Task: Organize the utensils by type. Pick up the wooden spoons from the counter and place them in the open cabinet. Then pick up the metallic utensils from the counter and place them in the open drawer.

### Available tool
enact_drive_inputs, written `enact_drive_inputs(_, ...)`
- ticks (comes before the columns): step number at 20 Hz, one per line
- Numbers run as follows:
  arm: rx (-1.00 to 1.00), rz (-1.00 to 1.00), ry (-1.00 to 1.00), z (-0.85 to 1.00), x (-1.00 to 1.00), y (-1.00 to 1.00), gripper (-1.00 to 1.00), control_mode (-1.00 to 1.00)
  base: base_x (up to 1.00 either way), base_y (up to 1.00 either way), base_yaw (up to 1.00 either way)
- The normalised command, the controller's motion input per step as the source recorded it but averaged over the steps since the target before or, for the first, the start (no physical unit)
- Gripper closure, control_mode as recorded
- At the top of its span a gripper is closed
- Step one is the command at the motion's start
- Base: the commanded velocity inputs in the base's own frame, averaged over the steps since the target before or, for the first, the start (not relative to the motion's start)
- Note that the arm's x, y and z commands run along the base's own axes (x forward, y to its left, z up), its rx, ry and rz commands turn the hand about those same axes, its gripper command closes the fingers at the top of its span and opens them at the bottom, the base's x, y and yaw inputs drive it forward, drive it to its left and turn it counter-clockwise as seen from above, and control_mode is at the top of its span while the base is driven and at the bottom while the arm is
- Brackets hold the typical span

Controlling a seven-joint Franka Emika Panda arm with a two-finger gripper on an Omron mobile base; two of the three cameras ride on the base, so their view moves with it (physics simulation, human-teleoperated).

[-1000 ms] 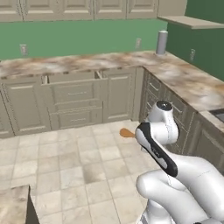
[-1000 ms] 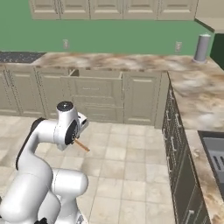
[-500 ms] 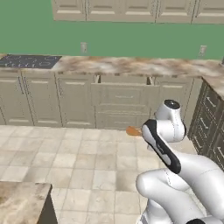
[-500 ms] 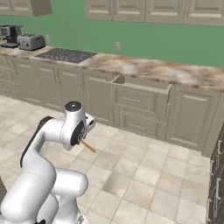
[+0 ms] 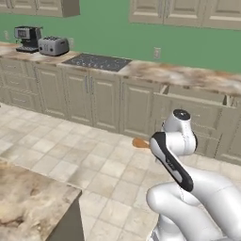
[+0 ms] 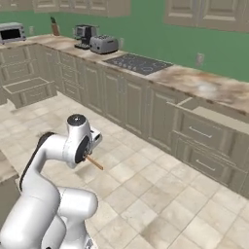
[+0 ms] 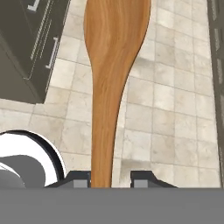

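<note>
Item: wooden spoon (image 7: 114,83), one of two. Location: in the gripper (image 7: 110,178), clenched on the handle; the bowl points away from the hand over the tiled floor (image 7: 175,109). The orange-brown bowl pokes out beside the arm in the left base view (image 5: 140,142), the handle in the right base view (image 6: 95,163).

Change: whole scene has shifted over the last second. The base has driven or turned; the corner counter has slid off and a stove (image 5: 96,61), toaster (image 5: 53,45) and coffee machine (image 5: 27,37) have come in. Spoon and grip unchanged.

Drawer (image 5: 195,94): open, under the counter (image 5: 179,74), right of the stove.

Status: carry stage, spoon not yet placed. Open cabinet not identifiable. Likely travelling towards it.
</note>
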Motion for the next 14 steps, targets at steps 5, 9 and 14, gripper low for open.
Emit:
enact_drive_inputs(5, 0.0, 0.0, 0.0, 0.0, 0.0, 0.0, 1.0, 1.0, 0.99, 0.0, 0.2)
enact_drive_inputs(9, 0.0, 0.0, 0.0, 0.0, 0.0, 0.0, 1.0, 1.0, 1.0, 0.03, 0.13)
enact_drive_inputs(14, 0.0, 0.0, 0.0, 0.0, 0.0, 0.0, 1.0, 1.0, 1.0, 0.03, 0.16)
